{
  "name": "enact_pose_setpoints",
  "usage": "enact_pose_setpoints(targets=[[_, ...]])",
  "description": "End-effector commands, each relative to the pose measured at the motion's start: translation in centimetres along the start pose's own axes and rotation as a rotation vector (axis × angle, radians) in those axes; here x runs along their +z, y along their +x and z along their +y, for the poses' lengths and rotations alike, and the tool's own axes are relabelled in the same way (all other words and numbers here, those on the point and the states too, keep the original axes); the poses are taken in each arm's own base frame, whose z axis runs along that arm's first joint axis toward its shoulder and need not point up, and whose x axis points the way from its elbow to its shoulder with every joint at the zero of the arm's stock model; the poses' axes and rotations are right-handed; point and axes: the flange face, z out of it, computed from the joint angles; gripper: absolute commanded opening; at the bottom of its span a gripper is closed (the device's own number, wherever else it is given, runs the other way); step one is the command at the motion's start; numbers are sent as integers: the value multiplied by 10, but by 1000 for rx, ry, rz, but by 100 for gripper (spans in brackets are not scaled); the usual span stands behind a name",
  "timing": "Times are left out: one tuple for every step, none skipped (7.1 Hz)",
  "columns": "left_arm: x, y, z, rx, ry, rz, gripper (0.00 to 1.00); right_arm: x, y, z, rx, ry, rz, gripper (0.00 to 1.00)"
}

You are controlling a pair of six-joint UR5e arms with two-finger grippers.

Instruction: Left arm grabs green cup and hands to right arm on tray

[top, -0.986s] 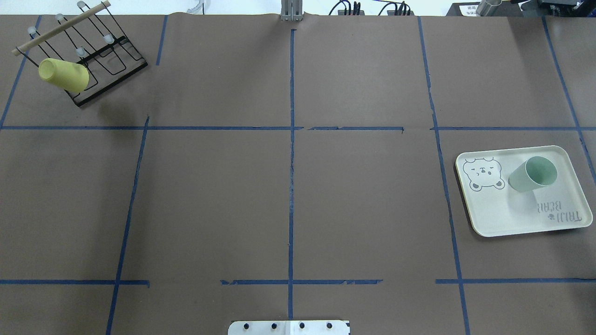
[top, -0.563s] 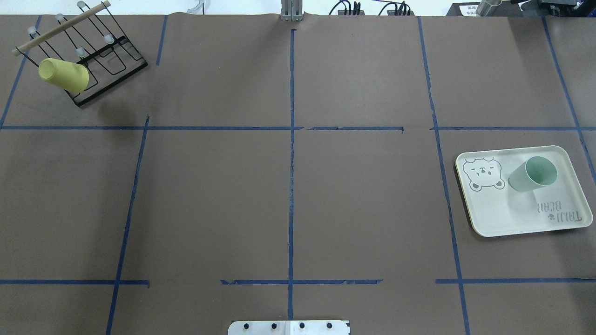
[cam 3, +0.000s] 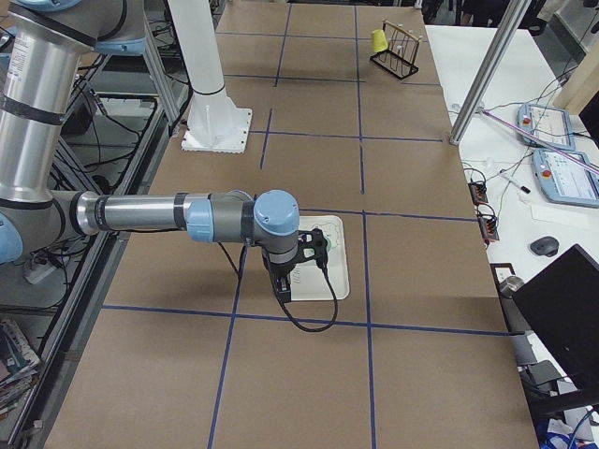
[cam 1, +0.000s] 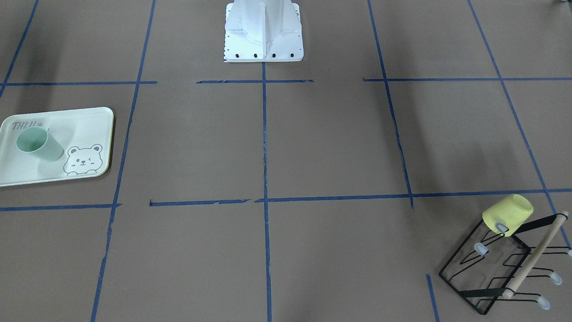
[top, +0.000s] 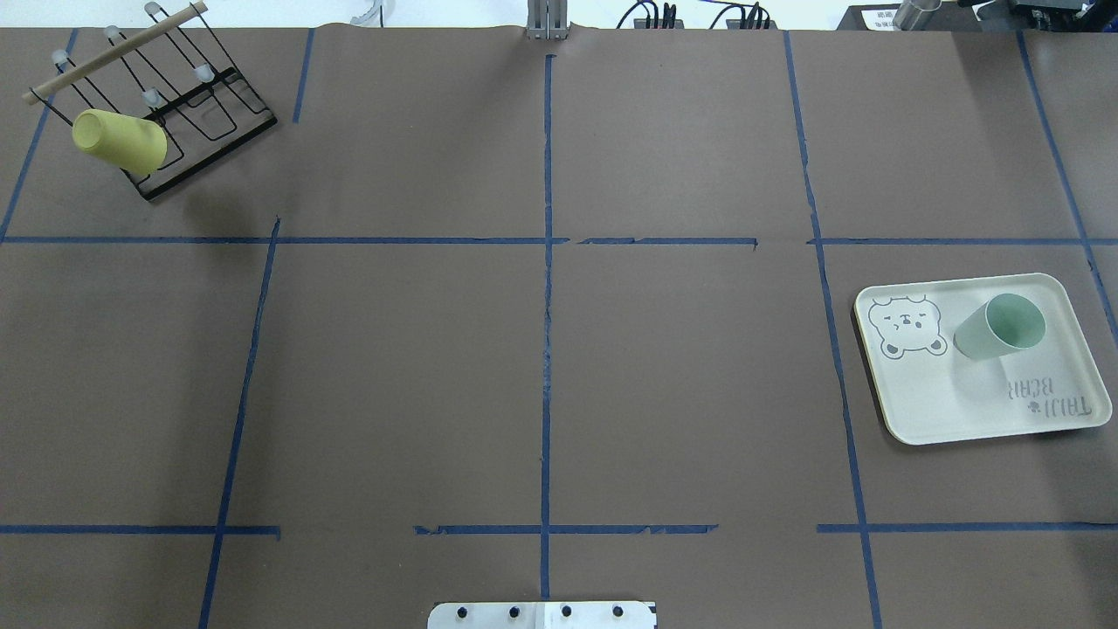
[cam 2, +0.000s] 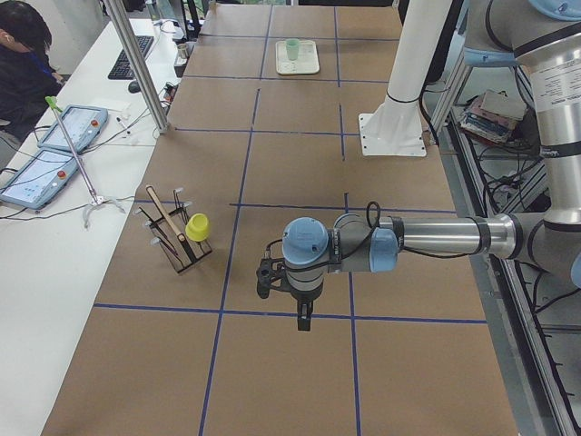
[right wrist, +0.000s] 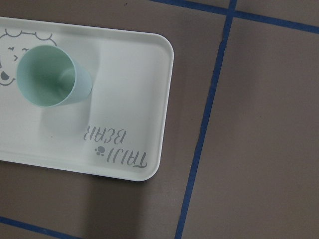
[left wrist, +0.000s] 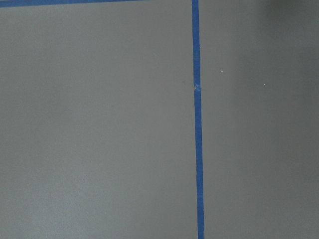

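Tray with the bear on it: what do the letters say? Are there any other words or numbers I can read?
"TAIJI BEAR": grey print on the tray, upside down in the right wrist view.
Print on the white sheet at the table's far edge, overhead view: too small to read.
No writing shows on the green cup or the yellow cup.

Overhead and front-facing cameras look down oppositely, sharing the tray [top: 943, 402].

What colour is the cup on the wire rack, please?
Pale yellow cup, clearest in the front-facing view.
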Motion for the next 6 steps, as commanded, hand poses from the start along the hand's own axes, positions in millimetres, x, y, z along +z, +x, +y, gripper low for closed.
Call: enact_pose_setpoints(targets=[[0,1,1,2,1,0,100,0,0,0,-1,0,-1,100],[-1,1,1,2,1,0,100,0,0,0,-1,0,-1,100],[-5,5,0,9,10,-1,100,0,-1,0,-4,2,-3,100],[-4,4,0,7,7,-1,100,-1,-1,0,-5,3,-3,100],[-4,4,0,7,7,-1,100,-1,-1,0,-5,3,-3,100],[-4,4,1,7,6,0,100,0,-1,0,-10,8,-2,100]])
